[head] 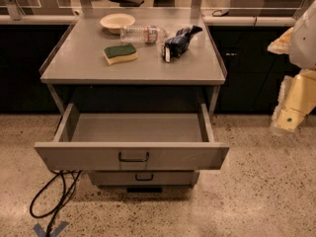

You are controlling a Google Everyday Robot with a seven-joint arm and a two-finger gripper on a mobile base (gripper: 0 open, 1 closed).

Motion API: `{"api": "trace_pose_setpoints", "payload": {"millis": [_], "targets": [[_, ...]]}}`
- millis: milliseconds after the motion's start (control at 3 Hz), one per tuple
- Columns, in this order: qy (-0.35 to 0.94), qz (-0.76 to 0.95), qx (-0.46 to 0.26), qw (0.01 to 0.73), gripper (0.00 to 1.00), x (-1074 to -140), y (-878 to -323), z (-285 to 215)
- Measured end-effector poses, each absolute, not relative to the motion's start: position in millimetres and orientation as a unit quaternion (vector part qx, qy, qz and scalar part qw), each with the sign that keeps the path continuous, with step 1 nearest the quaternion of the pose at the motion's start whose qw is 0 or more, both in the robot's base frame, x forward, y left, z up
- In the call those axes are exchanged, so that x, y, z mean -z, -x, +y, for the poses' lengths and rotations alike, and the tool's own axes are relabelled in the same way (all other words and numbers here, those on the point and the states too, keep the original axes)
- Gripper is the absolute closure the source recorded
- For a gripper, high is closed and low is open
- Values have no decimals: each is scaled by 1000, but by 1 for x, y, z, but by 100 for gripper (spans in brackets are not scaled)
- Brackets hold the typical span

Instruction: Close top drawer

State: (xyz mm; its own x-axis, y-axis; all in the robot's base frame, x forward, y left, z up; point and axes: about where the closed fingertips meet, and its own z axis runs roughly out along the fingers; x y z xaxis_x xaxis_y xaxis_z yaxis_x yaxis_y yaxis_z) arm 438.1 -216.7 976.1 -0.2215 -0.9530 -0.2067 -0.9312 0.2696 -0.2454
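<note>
The top drawer is a wide, shallow grey metal drawer, pulled far out from under the grey table top. Its inside is empty. A small dark U-shaped handle sits at the middle of its flat front. My gripper is at the right edge of the view, on a pale cream arm. It hangs above the floor to the right of the drawer's right front corner and is well apart from it.
A narrower drawer front sits shut below. On the table top lie a green-and-yellow sponge, a beige bowl, a lying plastic bottle and a dark blue bag. Black cables loop on the speckled floor at the lower left.
</note>
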Motion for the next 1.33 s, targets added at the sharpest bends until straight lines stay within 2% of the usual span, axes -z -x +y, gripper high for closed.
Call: {"api": "trace_pose_setpoints", "payload": {"millis": [333,667,1000,1333], "targets": [[603,781,34,159,0,-976,-438,-217],[618,762,10,195,0,-990,-436,-217],[634,737,-73,225,0,-966,-435,-243],[636,710,-191,235,0,-914,-434,-252]]}}
